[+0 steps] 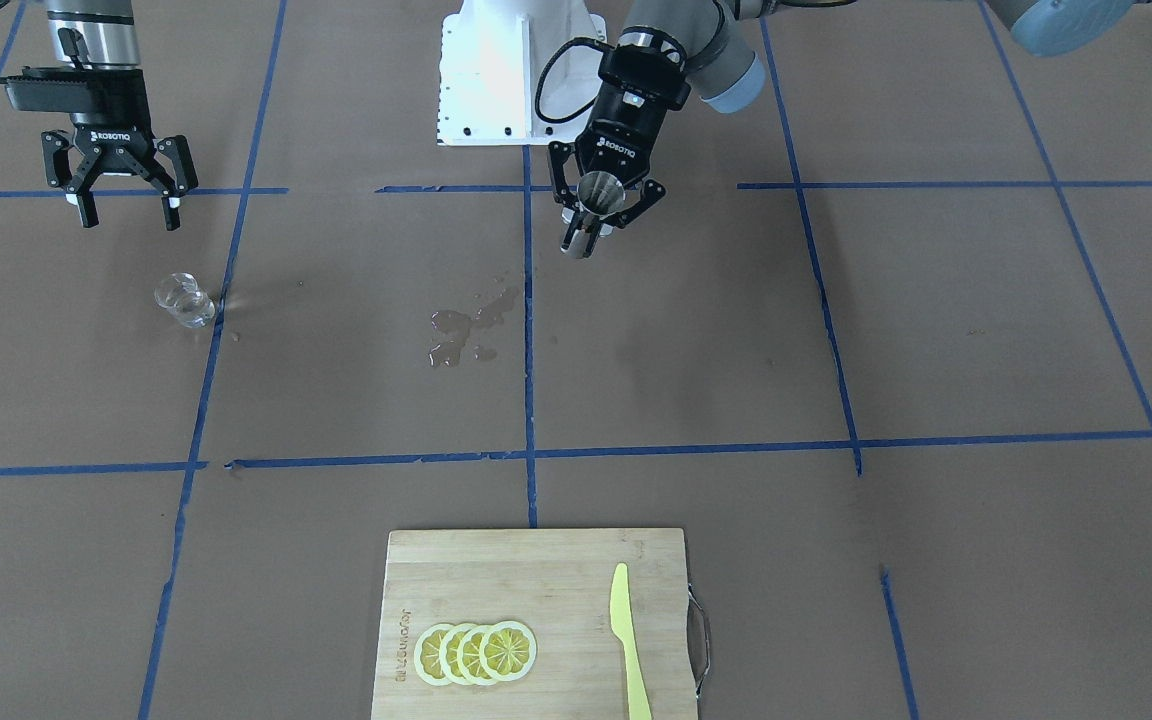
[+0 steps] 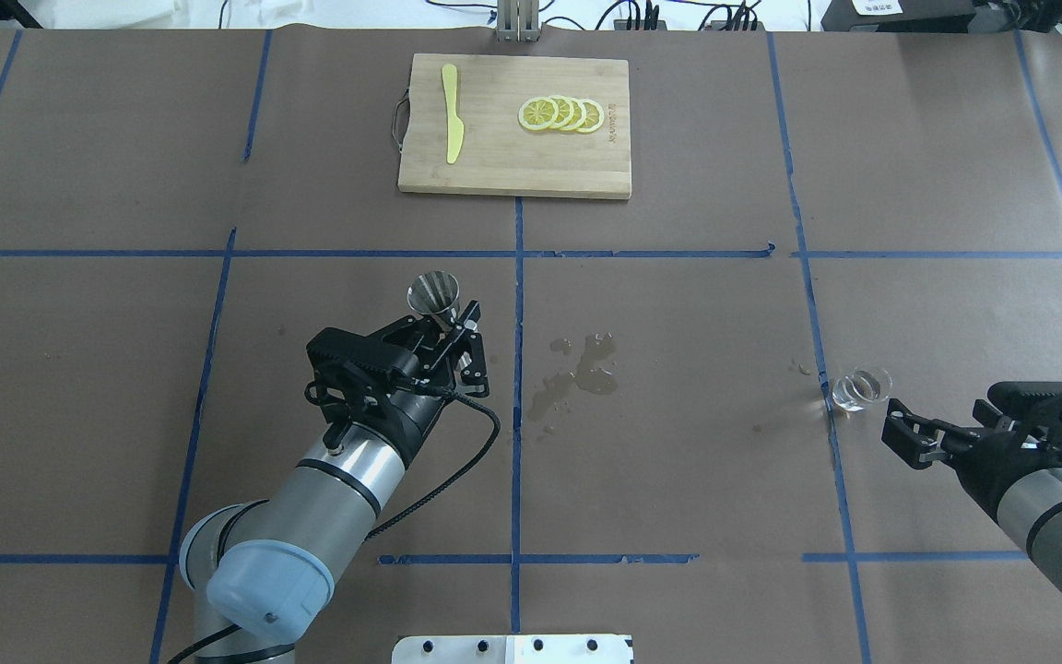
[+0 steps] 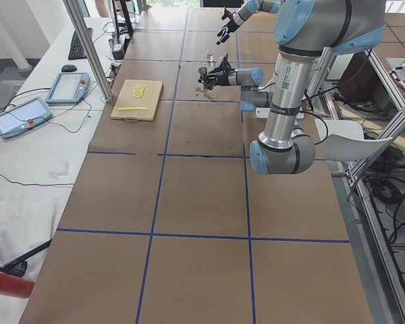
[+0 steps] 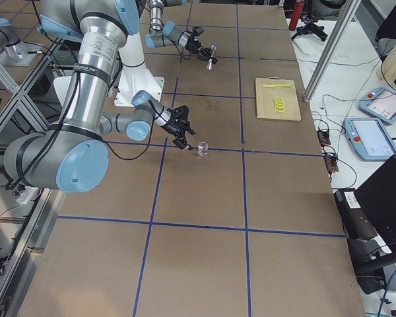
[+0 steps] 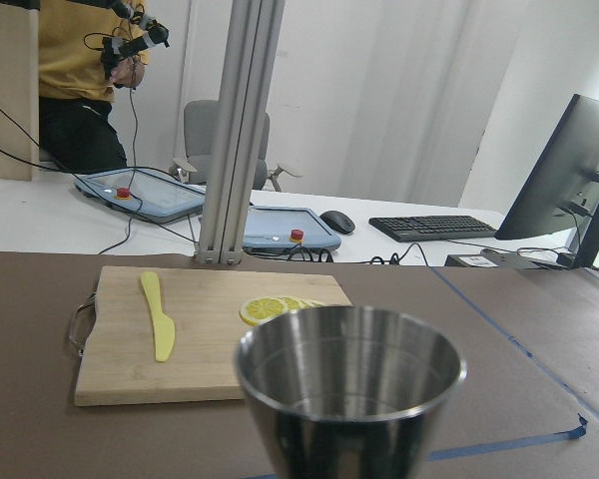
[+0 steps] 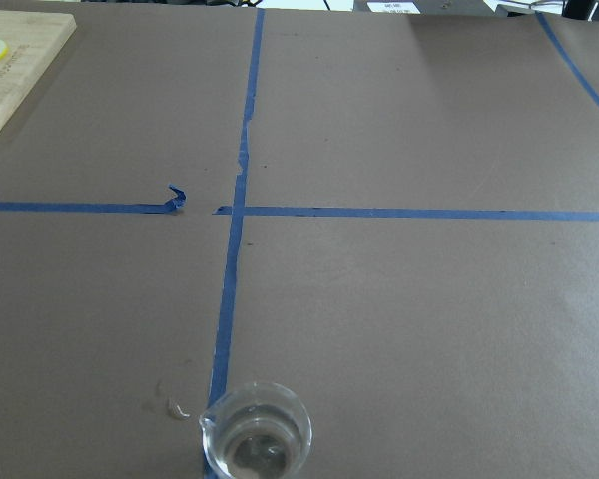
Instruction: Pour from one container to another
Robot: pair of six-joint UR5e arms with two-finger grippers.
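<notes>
The clear glass cup [image 2: 860, 387] stands upright on the brown table beside a blue tape line, also seen in the front view [image 1: 183, 300] and low in the right wrist view [image 6: 258, 437]. My right gripper [image 2: 901, 433] hangs open a short way from it on the robot's side, not touching it [image 1: 130, 220]. My left gripper [image 2: 454, 325] is shut on the steel jigger [image 2: 434, 293] at its lower part and holds it above the table, wide mouth up [image 1: 601, 192]. The jigger's cup [image 5: 349, 384] fills the bottom of the left wrist view.
A wet spill [image 2: 577, 369] marks the table's middle between the arms. At the far edge, a wooden cutting board [image 2: 494, 166] carries a yellow knife [image 2: 451, 124] and several lemon slices [image 2: 560, 113]. The white robot base [image 1: 496, 80] sits at the near edge.
</notes>
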